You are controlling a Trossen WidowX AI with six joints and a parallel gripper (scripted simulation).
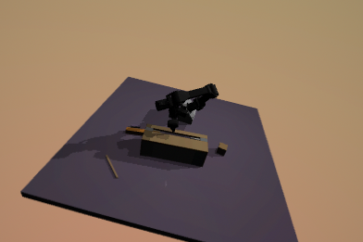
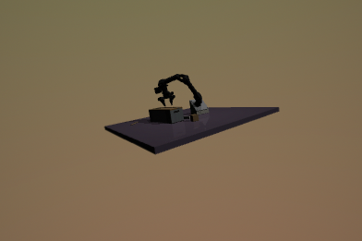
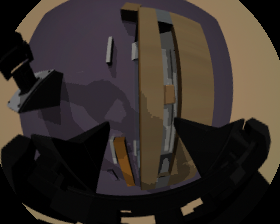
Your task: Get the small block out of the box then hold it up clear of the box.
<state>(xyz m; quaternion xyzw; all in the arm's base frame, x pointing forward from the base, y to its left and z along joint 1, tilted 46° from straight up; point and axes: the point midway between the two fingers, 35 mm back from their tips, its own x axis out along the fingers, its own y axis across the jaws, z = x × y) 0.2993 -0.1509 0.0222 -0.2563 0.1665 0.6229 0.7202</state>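
The box stands on the table, with a long slot along its wooden top. A small tan block shows through the slot in the wrist view, around the middle of its length; the top and exterior views do not show it. My gripper is open and empty, pointing down just above the box top. In the wrist view its fingertips lie to either side of the slot's near half, nearer the orange bar's end than the block is. The shelf ends are hard to make out.
A brown cube lies beyond one end of the box. An orange bar lies by the other end. A thin stick lies on the table. A pale bar lies beside the box.
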